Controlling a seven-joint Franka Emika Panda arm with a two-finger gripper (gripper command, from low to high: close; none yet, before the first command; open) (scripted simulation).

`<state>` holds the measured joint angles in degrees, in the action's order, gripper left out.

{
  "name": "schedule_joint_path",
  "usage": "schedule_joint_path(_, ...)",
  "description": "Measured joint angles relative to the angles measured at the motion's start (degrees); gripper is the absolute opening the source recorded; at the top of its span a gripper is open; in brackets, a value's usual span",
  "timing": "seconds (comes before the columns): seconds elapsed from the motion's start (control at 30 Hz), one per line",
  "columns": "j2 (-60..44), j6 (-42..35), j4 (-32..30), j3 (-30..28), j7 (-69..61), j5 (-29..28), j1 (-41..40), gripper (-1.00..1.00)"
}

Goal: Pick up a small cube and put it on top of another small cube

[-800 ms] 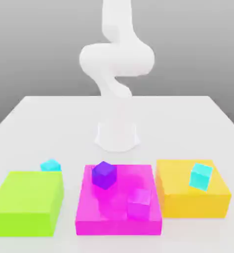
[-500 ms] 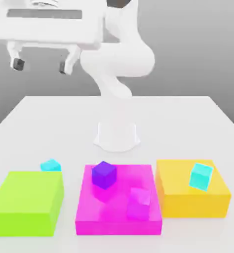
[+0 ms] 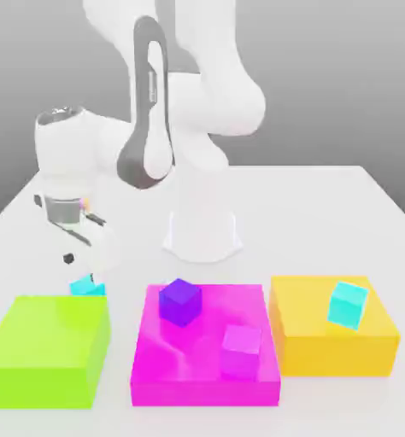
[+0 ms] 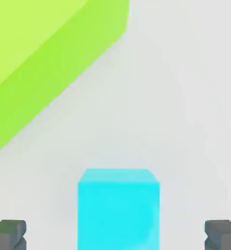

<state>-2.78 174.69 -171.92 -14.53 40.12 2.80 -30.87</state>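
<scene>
White arm low over a sky-blue cube on a white table

White table (image 3: 325, 205) carries the arm (image 3: 197, 94), which bends down toward the exterior view's left; three big flat blocks line the near edge: lime green block (image 3: 44, 346) at that view's left, magenta block (image 3: 206, 350) in the middle, yellow block (image 3: 334, 337) at its right. Gripper (image 4: 115, 234) hangs with jaws spread wide, dark fingertips (image 4: 8, 234) on either side of the small cube (image 4: 119, 207), apart from it. That cube sits on the table just beyond the green block's far right corner. Violet cube (image 3: 179, 301) and pink cube (image 3: 240, 350) rest on magenta, turquoise cube (image 3: 348, 305) on yellow.
</scene>
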Motion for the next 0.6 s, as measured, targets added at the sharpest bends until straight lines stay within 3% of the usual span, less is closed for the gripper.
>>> schedule_joint_path(0.13, -8.21, 6.8, 1.43, 13.04, -2.08, 2.72, -12.69, 0.0)
schedule_joint_path(0.17, -9.96, 8.24, 1.73, 14.52, -1.93, 2.38, -14.34, -1.0)
schedule_joint_path(0.43, -8.92, 7.39, 1.54, 14.07, -1.4, 1.78, -13.99, -1.0)
schedule_joint_path(0.6, 0.71, -0.51, -0.21, 8.67, 3.22, -4.68, -10.62, -1.0)
